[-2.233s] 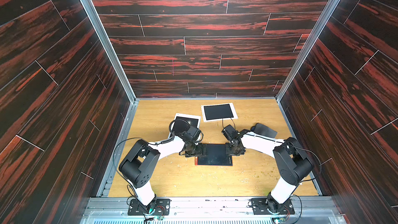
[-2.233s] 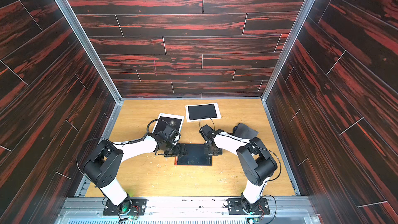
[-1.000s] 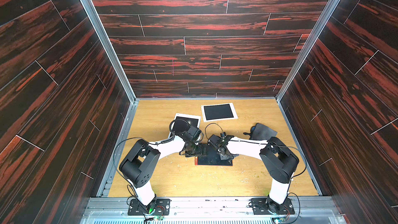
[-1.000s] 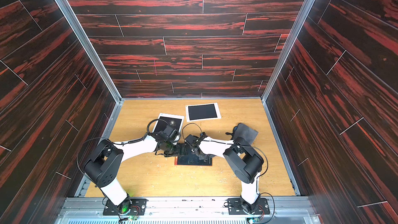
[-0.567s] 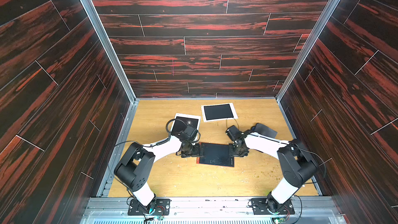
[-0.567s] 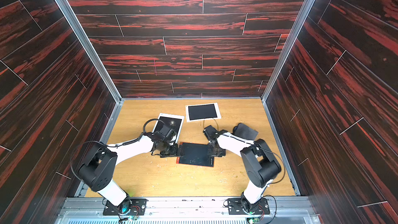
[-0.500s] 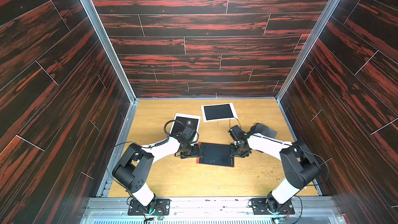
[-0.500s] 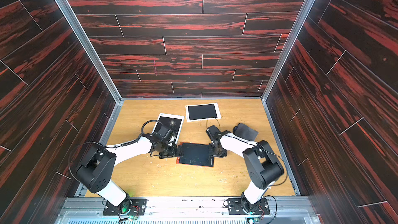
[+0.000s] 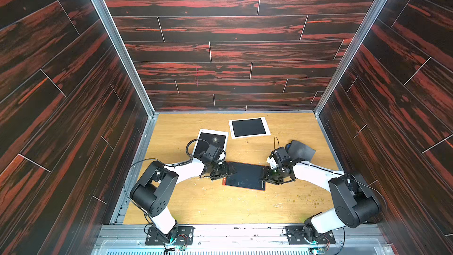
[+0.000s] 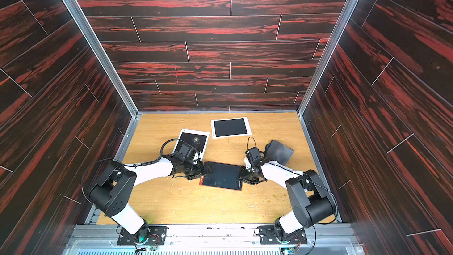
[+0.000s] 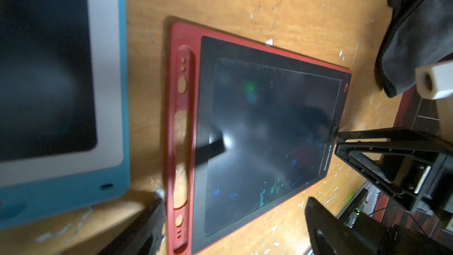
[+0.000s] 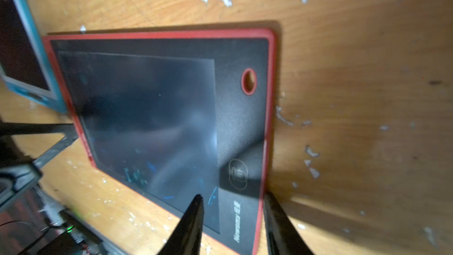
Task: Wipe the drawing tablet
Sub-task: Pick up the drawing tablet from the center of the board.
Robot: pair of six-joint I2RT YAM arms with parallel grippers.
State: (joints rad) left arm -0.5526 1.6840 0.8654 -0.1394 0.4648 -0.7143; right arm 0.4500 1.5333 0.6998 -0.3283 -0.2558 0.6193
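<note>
The drawing tablet (image 9: 245, 175) (image 10: 221, 175), red-framed with a dark screen bearing faint blue-green marks, lies flat mid-table. At its left end, my left gripper (image 9: 226, 169) (image 11: 234, 201) is open wide, with its fingers (image 11: 326, 229) either side of the tablet's near corner (image 11: 264, 131). Low at the right end, my right gripper (image 9: 266, 176) (image 12: 231, 197) is open and holds nothing. One of its fingers (image 12: 193, 217) is over the screen (image 12: 152, 118), the other beside the red edge. A dark grey cloth (image 9: 301, 152) (image 10: 279, 153) lies loose behind the right wrist.
Two white-framed tablets lie behind: one (image 9: 212, 141) just beyond the left wrist, blue-edged in the left wrist view (image 11: 105, 94), and one (image 9: 248, 128) near the back wall. White flecks litter the wooden table (image 9: 220, 204). Dark panelled walls enclose three sides.
My right gripper shifted a little at the tablet's right end, and its jaws opened wider. The left gripper turned slightly. The cloth stayed put.
</note>
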